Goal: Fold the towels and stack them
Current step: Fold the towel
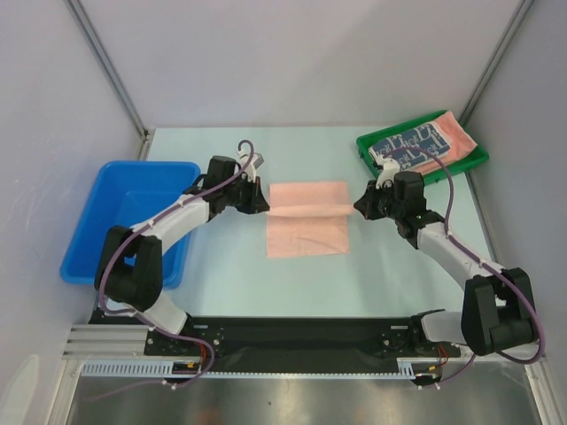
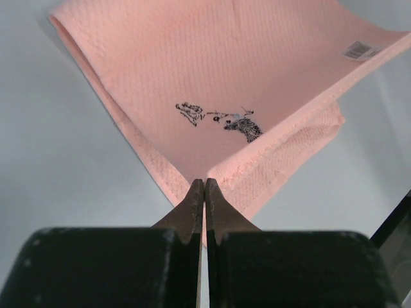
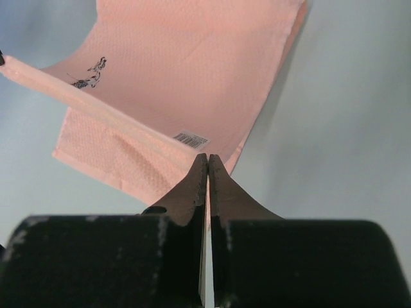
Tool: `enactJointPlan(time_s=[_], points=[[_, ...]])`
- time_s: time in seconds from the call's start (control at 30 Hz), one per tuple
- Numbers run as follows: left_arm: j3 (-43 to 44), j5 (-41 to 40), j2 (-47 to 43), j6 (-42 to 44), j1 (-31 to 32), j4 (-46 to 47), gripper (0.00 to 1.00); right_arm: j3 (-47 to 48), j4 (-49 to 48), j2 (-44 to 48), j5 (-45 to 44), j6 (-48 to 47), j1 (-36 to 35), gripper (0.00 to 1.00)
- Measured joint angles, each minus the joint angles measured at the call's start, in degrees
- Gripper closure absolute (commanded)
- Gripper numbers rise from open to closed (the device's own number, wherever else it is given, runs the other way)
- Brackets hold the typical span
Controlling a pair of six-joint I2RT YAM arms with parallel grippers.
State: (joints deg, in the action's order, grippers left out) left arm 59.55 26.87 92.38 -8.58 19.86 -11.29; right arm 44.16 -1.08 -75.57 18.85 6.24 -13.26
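The salmon-pink towel (image 1: 306,232) is lying in the middle of the tabletop (image 1: 239,283) between the arms, one edge being held up as a ridge, seemingly for a half fold. The left fingers (image 2: 191,208) and right fingers (image 3: 192,192) are each clamping an end of that edge, holding it taut. Pale walls (image 1: 292,62) are enclosing the tabletop; a blue bin (image 1: 82,241) is sitting left, a green tray (image 1: 365,147) of folded towels (image 1: 416,143) far right.
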Motion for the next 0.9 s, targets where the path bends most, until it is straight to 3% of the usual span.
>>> enactJointPlan(time_s=[0.3, 0.5, 0.77, 0.83, 0.9], points=[[-2.9, -3.2, -5.9, -0.6, 2.6, -0.1, 1.00, -3.6, 0.4, 3.2, -2.1, 3.4, -3.3, 1.00], [-9.8, -7.4, -6.3, -2.4, 5.2, -0.7, 1.00, -8.7, 1.0, 3.6, -4.8, 5.8, -6.1, 1.00], [-12.3, -10.8, -6.3, -4.9, 7.5, -0.4, 0.99, -11.3, 1.5, 3.0, -6.4, 8.6, -6.9, 1.00], [-13.0, -11.8, -6.3, -5.2, 7.8, -0.3, 0.89, -11.3, 1.5, 2.5, -6.5, 9.1, -7.3, 0.97], [-13.7, -12.4, -6.3, -5.8, 8.1, -0.5, 0.84, -11.5, 1.6, 2.1, -6.6, 9.8, -7.5, 0.87]])
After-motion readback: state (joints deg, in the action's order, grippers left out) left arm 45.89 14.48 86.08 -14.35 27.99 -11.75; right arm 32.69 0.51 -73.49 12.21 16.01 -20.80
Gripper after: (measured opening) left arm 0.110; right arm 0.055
